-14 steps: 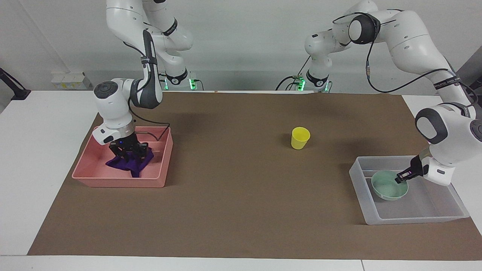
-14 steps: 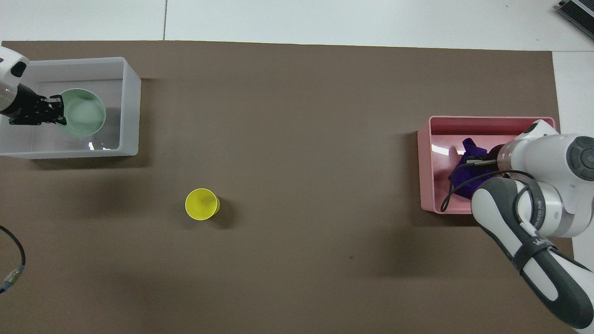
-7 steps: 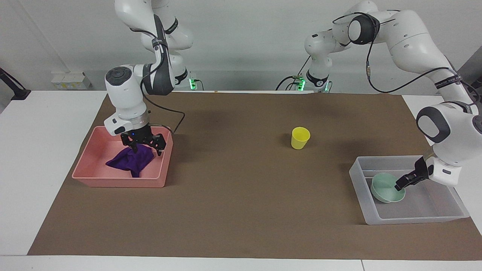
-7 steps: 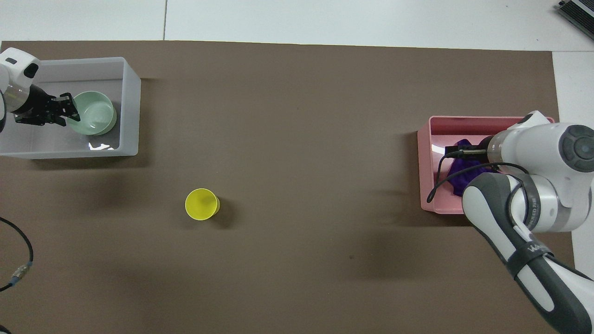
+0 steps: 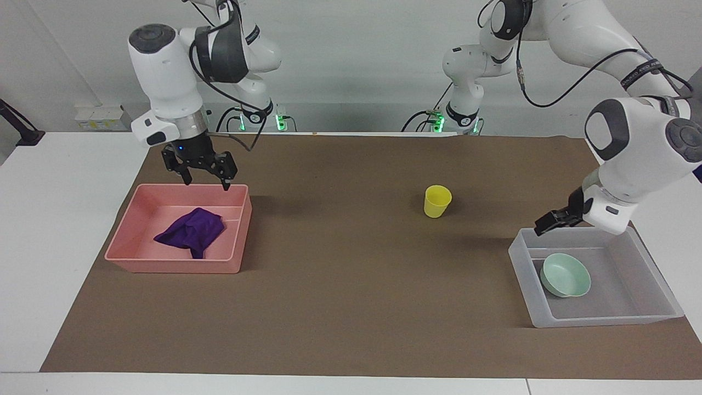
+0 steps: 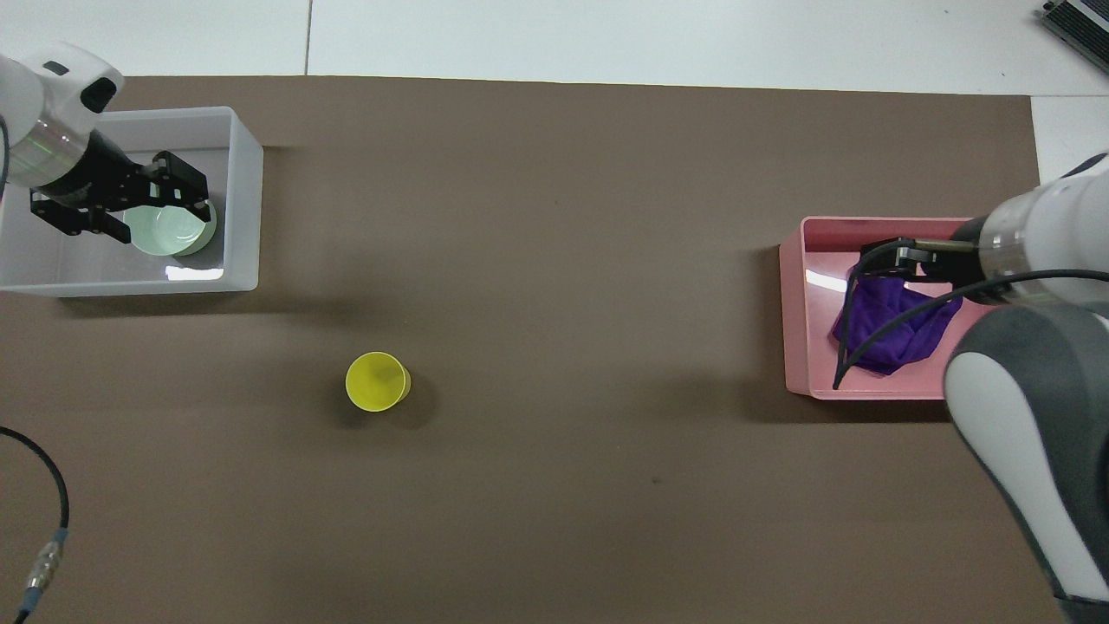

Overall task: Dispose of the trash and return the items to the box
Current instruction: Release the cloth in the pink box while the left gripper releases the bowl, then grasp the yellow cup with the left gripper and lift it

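The purple rag (image 5: 192,230) (image 6: 892,325) lies crumpled in the pink tray (image 5: 170,266) (image 6: 793,321). My right gripper (image 5: 206,182) (image 6: 910,260) hangs open and empty above the tray. The mint-green bowl (image 5: 566,274) (image 6: 173,234) rests tilted in the translucent box (image 5: 603,318) (image 6: 247,208). My left gripper (image 5: 548,224) (image 6: 143,201) is open and empty, raised over the box. The yellow cup (image 5: 437,201) (image 6: 376,381) stands upright on the brown mat, nearer to the robots than the box and apart from both grippers.
The brown mat (image 5: 340,285) covers most of the white table. A loose cable (image 6: 35,520) lies by the left arm's base. A small white block (image 5: 101,117) sits at the table's edge near the right arm's base.
Both grippers let go and rose. The right one left the rag in the pink tray. The left one left the bowl in the box, where it slid a little.
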`<state>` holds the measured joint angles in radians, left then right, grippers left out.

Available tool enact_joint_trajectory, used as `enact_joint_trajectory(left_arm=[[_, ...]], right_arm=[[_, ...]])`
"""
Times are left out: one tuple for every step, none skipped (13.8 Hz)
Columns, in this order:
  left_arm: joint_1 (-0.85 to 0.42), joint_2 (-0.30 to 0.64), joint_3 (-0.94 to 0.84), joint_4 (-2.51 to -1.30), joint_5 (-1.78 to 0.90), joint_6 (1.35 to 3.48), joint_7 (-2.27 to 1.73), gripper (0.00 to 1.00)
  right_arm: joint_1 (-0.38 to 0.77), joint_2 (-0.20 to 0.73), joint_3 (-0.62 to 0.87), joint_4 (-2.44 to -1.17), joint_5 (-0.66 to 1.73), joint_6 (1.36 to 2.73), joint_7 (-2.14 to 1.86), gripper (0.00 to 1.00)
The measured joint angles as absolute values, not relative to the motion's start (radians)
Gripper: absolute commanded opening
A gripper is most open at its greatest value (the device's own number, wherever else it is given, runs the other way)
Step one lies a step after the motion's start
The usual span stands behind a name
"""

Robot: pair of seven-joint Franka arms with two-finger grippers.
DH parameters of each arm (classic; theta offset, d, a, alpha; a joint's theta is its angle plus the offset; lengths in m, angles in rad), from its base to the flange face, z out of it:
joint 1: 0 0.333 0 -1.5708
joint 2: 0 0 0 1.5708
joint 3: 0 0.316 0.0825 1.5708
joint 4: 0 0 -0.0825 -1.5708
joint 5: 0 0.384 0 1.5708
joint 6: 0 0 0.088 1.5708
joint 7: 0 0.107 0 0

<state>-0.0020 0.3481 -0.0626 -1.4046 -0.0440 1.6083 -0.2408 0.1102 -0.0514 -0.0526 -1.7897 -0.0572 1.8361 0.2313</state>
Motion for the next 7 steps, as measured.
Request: enact_joint_trajectory(left_arm=[[-0.030, 0.300, -0.064, -1.464, -0.061, 1.609, -0.246, 1.00], [-0.052, 0.248, -0.065, -1.536, -0.083, 1.618, -0.250, 1.00], [-0.073, 0.187, -0.065, -1.633, -0.113, 1.656, -0.250, 1.00], [-0.096, 0.131, -0.067, -1.734, -0.132, 1.717, -0.250, 1.00], [-0.125, 0.078, -0.068, -1.842, -0.143, 1.798, -0.250, 1.00], [-0.162, 0.032, -0.069, -1.951, -0.147, 1.885, -0.250, 1.00], [-0.198, 0.001, -0.069, -2.048, -0.148, 1.969, -0.251, 1.00]], right_arm=[[0.109, -0.062, -0.057, -1.752, -0.057, 1.781, 0.216, 1.00], [0.103, -0.071, -0.061, -1.724, -0.057, 1.738, 0.198, 1.00], [0.091, -0.079, -0.062, -1.700, -0.057, 1.697, 0.172, 1.00], [0.079, -0.083, -0.062, -1.679, -0.057, 1.663, 0.145, 1.00], [0.068, -0.083, -0.062, -1.651, -0.056, 1.628, 0.123, 1.00], [0.058, -0.083, -0.063, -1.629, -0.055, 1.599, 0.111, 1.00], [0.050, -0.084, -0.063, -1.620, -0.047, 1.588, 0.107, 1.00]])
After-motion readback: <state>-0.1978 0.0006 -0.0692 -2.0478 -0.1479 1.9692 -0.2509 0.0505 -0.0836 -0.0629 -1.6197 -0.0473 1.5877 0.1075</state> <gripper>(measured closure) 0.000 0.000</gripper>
